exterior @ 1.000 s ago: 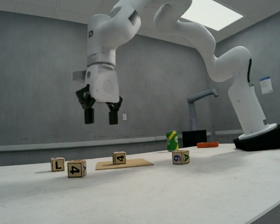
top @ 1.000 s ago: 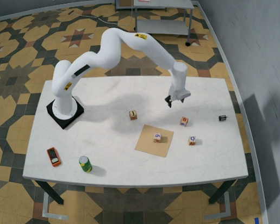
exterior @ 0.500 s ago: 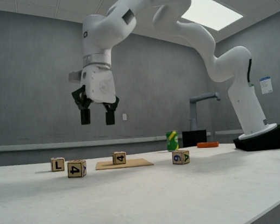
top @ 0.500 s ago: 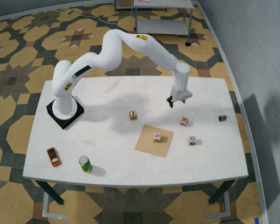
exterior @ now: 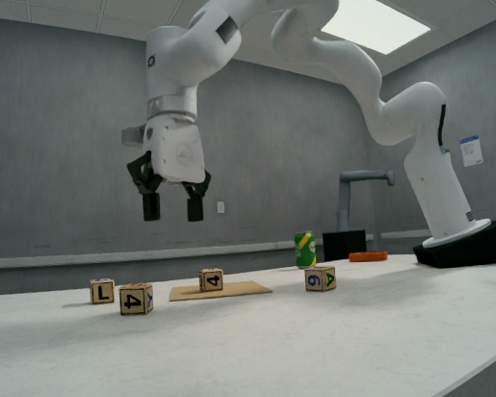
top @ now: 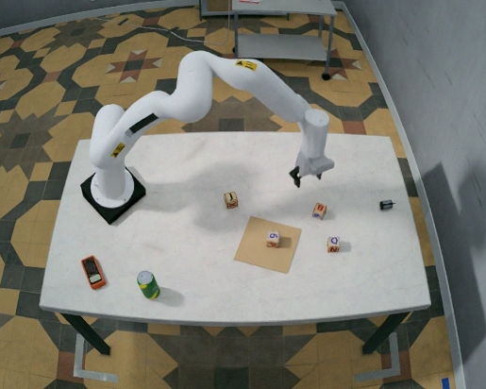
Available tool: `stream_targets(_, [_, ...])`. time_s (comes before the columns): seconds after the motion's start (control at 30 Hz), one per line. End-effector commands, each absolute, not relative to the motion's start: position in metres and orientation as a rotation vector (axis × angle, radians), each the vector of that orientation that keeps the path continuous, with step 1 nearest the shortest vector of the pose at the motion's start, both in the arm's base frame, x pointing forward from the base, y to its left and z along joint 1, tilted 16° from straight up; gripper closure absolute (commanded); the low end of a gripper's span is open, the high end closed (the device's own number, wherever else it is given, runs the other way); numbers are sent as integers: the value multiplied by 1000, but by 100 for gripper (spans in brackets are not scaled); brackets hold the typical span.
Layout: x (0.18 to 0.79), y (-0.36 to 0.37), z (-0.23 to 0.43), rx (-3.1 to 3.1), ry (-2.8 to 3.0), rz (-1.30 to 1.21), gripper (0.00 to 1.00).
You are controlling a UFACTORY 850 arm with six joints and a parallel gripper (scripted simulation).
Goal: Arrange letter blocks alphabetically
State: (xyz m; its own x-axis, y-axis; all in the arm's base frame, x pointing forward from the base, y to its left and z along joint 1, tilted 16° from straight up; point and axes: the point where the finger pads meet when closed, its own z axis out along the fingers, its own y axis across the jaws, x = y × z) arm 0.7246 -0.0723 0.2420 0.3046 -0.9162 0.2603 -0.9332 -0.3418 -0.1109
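Four wooden blocks lie on the white table [top: 187, 264]. One with a J on top [top: 230, 199] [exterior: 320, 278] sits off the tan mat [top: 253, 250] [exterior: 244, 289], toward the robot base. One with a digit like 6 or 9 on top [top: 273, 239] [exterior: 211, 279] stands on the mat. One with what looks like a B on top [top: 319, 211] [exterior: 136, 299] and one with a Q on top [top: 333, 244] [exterior: 102, 291] lie off the mat on its far side. My gripper [top: 309, 179] [exterior: 172, 214] is open and empty. It hangs high above the table, near the B block.
A green can [top: 147, 284] [exterior: 304, 248] and an orange meter [top: 93, 272] [exterior: 367, 256] lie near the table's front left corner. A small black motor [top: 386, 204] lies near the right edge. The robot base [top: 112, 194] stands at the left.
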Motion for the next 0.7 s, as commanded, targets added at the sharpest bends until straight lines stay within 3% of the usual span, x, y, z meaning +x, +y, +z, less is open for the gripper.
stream_targets(0.0, [725,-72,243,2488,-1766,434,0])
stream_targets(0.67, [722,-76,244,2488,-1766,434,0])
